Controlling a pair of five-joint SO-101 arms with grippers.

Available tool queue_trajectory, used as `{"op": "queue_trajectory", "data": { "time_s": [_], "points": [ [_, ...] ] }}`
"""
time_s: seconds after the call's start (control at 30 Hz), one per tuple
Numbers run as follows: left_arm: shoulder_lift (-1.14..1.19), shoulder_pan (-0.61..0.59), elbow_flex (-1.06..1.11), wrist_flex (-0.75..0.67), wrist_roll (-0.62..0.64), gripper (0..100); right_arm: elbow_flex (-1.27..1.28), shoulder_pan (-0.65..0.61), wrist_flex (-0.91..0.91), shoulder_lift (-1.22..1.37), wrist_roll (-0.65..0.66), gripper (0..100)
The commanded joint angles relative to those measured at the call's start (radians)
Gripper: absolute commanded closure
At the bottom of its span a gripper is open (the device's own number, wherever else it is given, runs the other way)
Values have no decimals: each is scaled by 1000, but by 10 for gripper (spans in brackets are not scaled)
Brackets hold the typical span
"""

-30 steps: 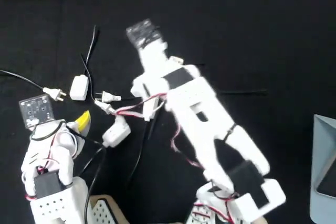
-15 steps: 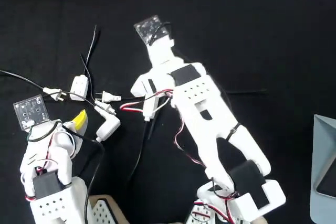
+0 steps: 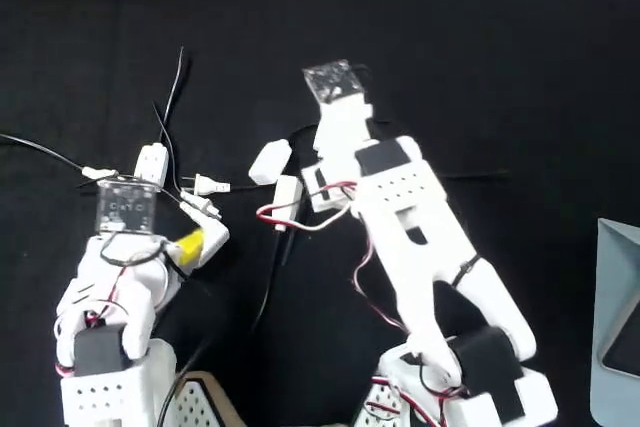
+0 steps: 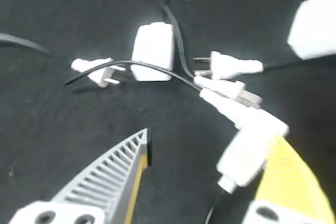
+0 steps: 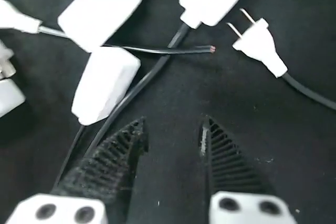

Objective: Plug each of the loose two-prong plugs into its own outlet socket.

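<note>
Within the last second the left gripper has advanced, jaws wide and empty, alongside a white socket on the desk, while the right gripper, jaws partly open and empty, swung aside, leaving a two-prong plug unplugged

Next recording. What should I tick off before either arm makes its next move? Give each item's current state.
1. Left gripper open: ok.
2. Left gripper empty: ok; white connector lies beside its yellow finger.
3. Right gripper open and empty: ok.
4. Two-prong plug ahead of right gripper, prongs bare: ok.
5. Small plug clear of wires: not ok; black wire crosses it.
</note>
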Motion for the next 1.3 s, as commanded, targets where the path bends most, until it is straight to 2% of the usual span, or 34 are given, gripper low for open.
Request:
{"op": "queue_trajectory", "data": {
  "time_s": [0.0,0.1,0.27,0.47,0.7,0.9,1.1,1.17,1.27],
  "points": [
    [31,59,-96,37,-41,656,58,23,-118,-45,-8,838],
    [163,62,-140,26,-54,656,88,23,-167,-44,-8,838],
    [508,67,-305,21,-57,656,90,25,-178,-38,-8,838],
    [876,67,-458,18,-155,660,84,78,-180,-38,-8,837],
    [1178,67,-478,-186,-155,662,81,101,-181,-44,-34,836],
    [1318,125,-484,-308,-155,788,90,121,-229,-38,-57,838],
    [1358,260,-478,-311,-153,827,88,133,-229,-44,-58,838],
    [1353,271,-483,-310,-141,838,88,133,-229,-44,-58,838],
    [1352,271,-521,-304,-118,909,88,133,-229,-44,-58,838]
  ]
}}
